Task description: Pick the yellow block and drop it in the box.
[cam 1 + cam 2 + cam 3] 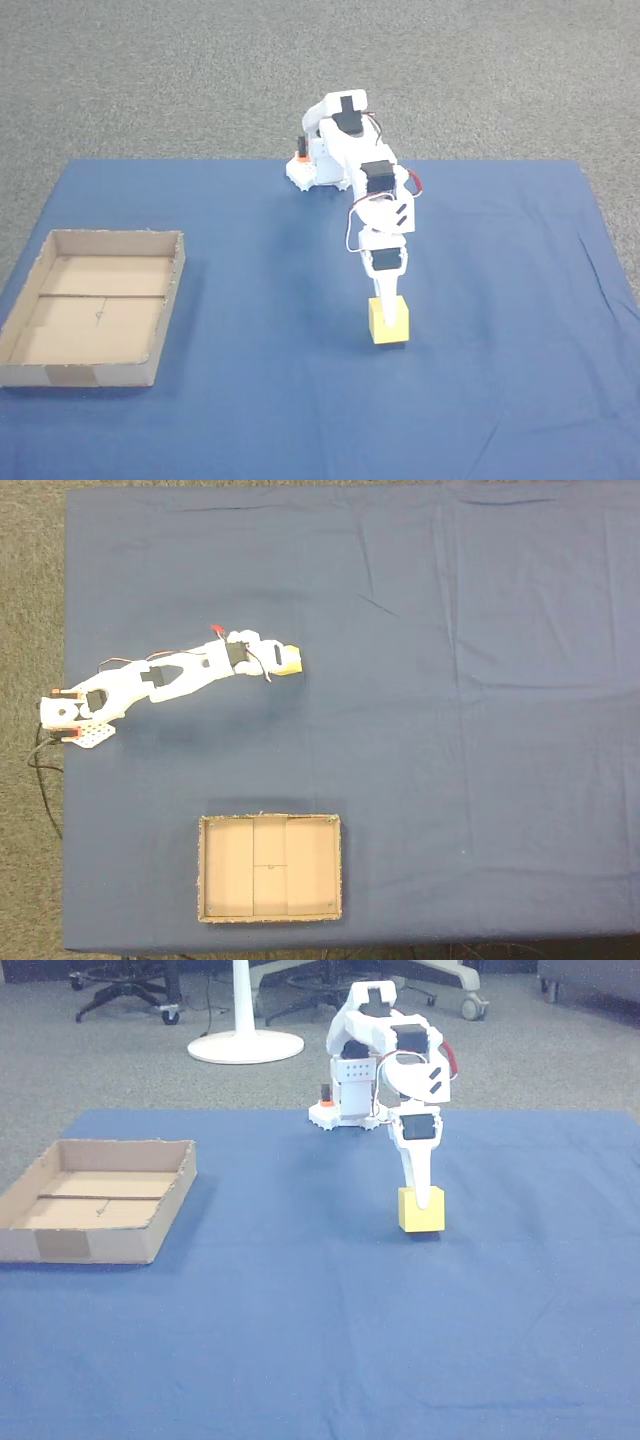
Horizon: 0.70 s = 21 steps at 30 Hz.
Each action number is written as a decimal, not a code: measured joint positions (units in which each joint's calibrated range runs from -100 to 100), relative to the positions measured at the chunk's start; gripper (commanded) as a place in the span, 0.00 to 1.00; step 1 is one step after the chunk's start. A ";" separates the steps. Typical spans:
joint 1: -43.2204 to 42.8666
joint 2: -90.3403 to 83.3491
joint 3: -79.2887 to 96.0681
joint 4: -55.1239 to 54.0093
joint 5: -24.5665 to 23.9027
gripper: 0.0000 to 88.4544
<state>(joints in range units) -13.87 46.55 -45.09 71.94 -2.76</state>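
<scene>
The yellow block (390,325) sits on the blue cloth right of centre, also seen in another fixed view (289,660) and in the other view (421,1212). My gripper (387,308) points straight down onto it, white fingers (419,1172) reaching over its top and closed against its sides. A thin dark shadow lies under the block, which is at or barely above the cloth. The box (115,238), a shallow brown cardboard tray, lies empty at the cloth's left edge, far from the gripper. It is also in another fixed view (201,870) and in the other view (100,1245).
The arm's base (308,172) stands at the cloth's far edge. Blue cloth (250,400) covers the table, with grey carpet around it. A white stand foot (245,1048) and chair wheels are behind the table.
</scene>
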 measured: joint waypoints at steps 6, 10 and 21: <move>0.00 -0.85 1.42 0.08 0.10 0.18; 0.00 -2.56 3.47 -0.31 0.34 0.18; 13.09 -56.44 16.88 1.49 6.69 0.19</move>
<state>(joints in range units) -0.78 -9.89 -28.21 73.43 3.93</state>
